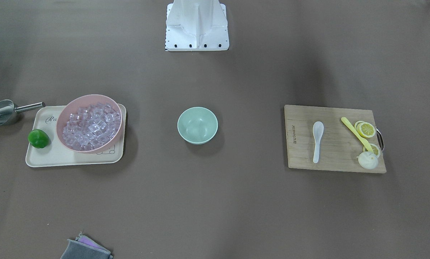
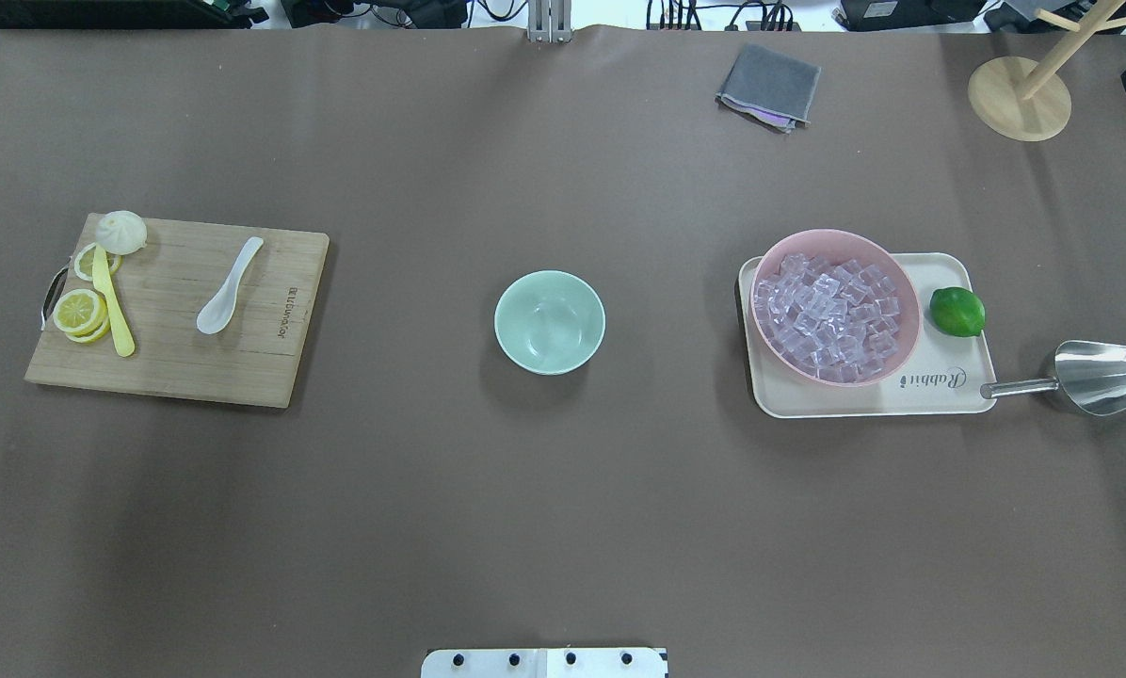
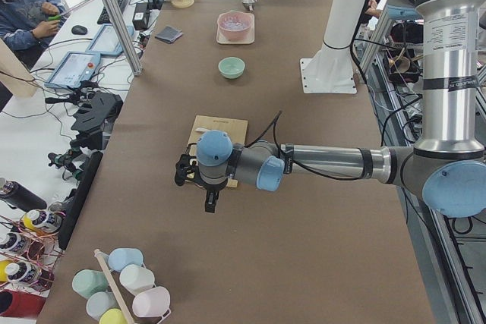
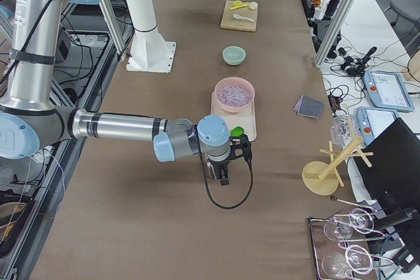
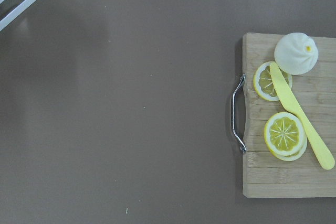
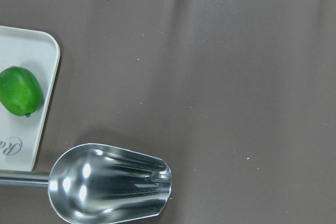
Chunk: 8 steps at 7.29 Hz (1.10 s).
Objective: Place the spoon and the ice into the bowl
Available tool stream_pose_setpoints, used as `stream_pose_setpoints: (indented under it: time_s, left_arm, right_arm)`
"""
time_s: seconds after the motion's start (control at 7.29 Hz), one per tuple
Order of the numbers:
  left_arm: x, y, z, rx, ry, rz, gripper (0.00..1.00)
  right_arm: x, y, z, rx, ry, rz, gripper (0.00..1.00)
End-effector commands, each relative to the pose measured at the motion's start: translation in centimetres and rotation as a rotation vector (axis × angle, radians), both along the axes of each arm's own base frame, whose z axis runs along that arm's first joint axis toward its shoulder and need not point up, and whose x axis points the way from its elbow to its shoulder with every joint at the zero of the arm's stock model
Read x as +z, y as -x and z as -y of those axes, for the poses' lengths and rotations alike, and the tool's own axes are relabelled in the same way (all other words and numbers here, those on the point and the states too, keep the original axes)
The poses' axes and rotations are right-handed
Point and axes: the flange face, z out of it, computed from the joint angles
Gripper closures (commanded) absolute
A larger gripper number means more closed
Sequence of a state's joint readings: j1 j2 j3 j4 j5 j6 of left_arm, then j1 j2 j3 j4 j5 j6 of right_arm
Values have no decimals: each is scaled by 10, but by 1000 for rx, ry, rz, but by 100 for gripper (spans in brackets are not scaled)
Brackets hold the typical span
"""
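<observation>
The white spoon (image 1: 318,140) lies on a wooden cutting board (image 1: 301,151) on my left side; it also shows in the overhead view (image 2: 229,285). The mint-green bowl (image 1: 197,125) stands empty at the table's middle (image 2: 550,321). Many clear ice cubes (image 2: 831,309) fill a pink bowl (image 2: 909,311) on my right. My left gripper (image 3: 210,204) hangs over bare table beyond the board's outer end. My right gripper (image 4: 222,176) hangs beyond the tray, near the steel scoop. Both show only in the side views, so I cannot tell whether they are open or shut.
The pink bowl and a green lime (image 2: 957,311) sit on a cream tray (image 2: 864,403). A steel scoop (image 2: 1090,379) lies beside it. A yellow knife (image 2: 113,301), lemon slices (image 2: 79,311) and a white bun (image 2: 121,231) share the board. A grey cloth (image 2: 768,86) and a wooden stand (image 2: 1019,99) are at the far edge.
</observation>
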<state>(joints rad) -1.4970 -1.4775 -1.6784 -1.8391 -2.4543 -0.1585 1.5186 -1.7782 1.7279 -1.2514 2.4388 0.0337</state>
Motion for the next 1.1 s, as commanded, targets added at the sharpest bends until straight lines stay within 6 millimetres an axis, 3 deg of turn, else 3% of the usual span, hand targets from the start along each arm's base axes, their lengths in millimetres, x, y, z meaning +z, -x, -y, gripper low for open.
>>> stream_pose_setpoints:
  time_s: [0.0, 0.41, 0.55, 0.82, 0.96]
  left_arm:
    - [-6, -3, 4, 7, -45, -5, 2]
    - [-14, -10, 8, 15, -81, -10, 2]
    - [-26, -33, 17, 51, -101, -10, 2]
    - [-67, -76, 51, 38, -104, -5, 4]
    - [-86, -105, 64, 58, -124, 4, 6]
  right_arm:
    - [-10, 3, 3, -11, -17, 32, 0]
    - [-40, 7, 5, 11, -34, 45, 0]
    - [-60, 23, 7, 11, -22, 55, 1]
    - [-108, 62, 5, -20, -34, 76, 2]
    - [-135, 89, 8, -21, -13, 92, 5]
